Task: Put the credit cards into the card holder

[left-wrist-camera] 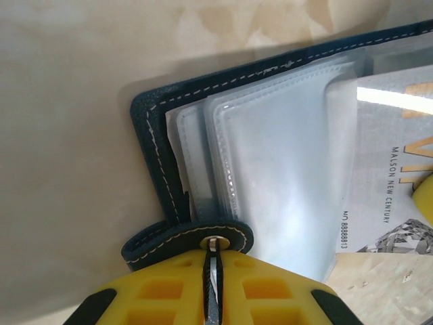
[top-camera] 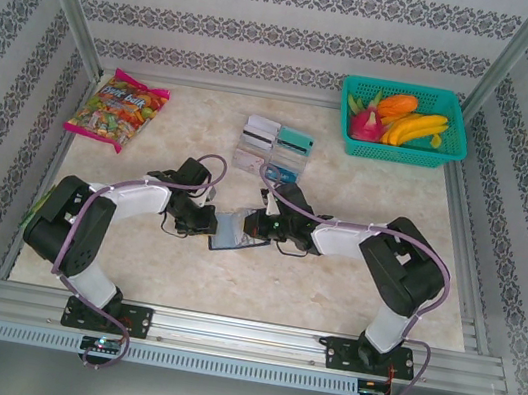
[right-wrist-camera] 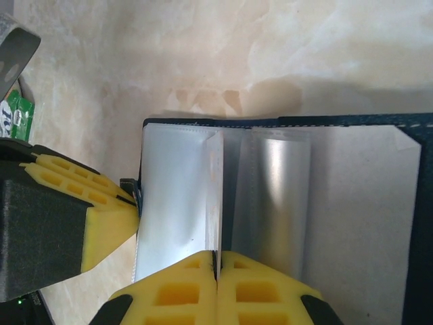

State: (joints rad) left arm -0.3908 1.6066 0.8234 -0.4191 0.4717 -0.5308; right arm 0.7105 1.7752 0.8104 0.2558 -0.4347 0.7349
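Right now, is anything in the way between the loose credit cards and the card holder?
No loose object. The credit cards lie beyond the card holder, but the right gripper, clamped on the holder, reaches across part of that gap.

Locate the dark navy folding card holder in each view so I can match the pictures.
Top external: dark navy folding card holder at table centre, between both arms' tips.
Left wrist: centre and right, lying open, stitched navy edge at left.
Right wrist: lower centre and right, clear sleeves showing.
Shared landmark: the yellow-fingered left end effector, clamped on the holder's edge.
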